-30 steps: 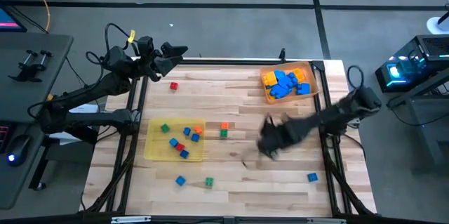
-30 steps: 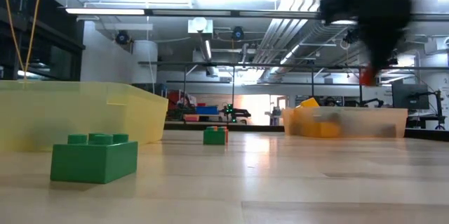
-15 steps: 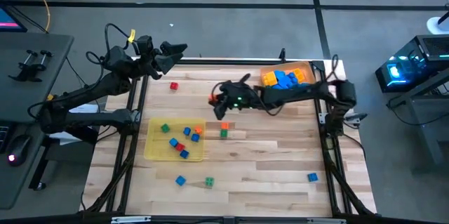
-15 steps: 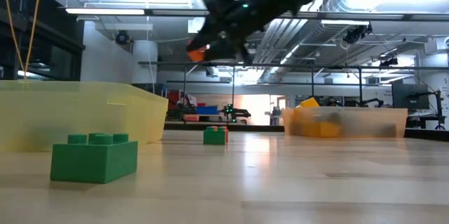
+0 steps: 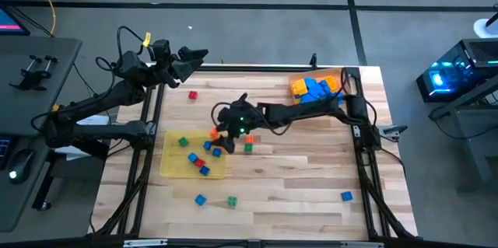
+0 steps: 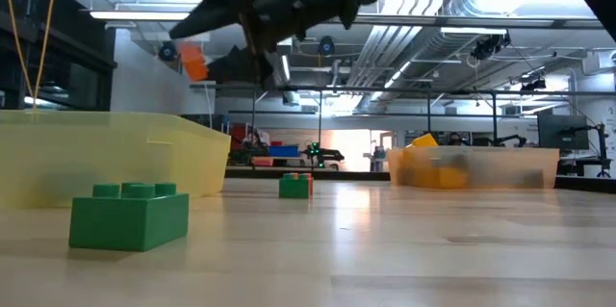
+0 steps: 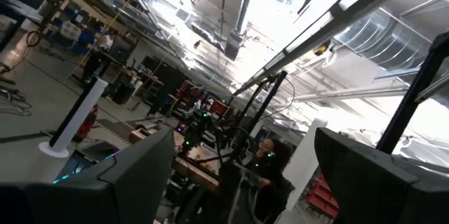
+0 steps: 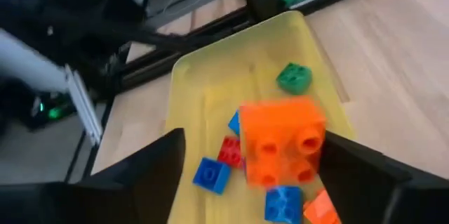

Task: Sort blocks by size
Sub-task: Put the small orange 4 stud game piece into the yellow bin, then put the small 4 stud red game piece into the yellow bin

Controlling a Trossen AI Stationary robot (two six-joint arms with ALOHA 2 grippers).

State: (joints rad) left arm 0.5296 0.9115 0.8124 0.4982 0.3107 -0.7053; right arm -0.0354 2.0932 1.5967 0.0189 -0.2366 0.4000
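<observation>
Release seems to be the news here: the right gripper (image 5: pixel 220 135), which a second ago was blurred over the near right part of the desk (image 5: pixel 311 178) and half a second ago was crossing the middle with something orange in its jaws, now reaches over the right edge of the yellow tray (image 5: pixel 173 166), and its fingers stand spread. In the right wrist view an orange block (image 8: pixel 282 144) shows between the two dark fingers with daylight on its left side only, studs up, above the tray; whether it is falling or a fingertip touches it, I cannot tell. The low view shows the same block (image 6: pixel 194 61) hanging in the air just off the fingertips, well above the tray wall. My reading is that one more block is being dropped among the small cubes, green, blue and red, that already lie in the yellow tray. The left gripper (image 5: pixel 196 56) waits at the far left corner of the desk, fingers wide apart and empty. Much sorting is left: a red cube (image 5: pixel 192 95) lies near the left gripper, an orange and a green piece (image 5: pixel 248 146) just beside the tray, a blue (image 5: pixel 200 199) and a green block (image 5: pixel 232 200) toward the near edge, and a blue one (image 5: pixel 346 196) at the near right. The orange tray (image 5: pixel 297 91) at the far right holds the blue and orange larger blocks
</observation>
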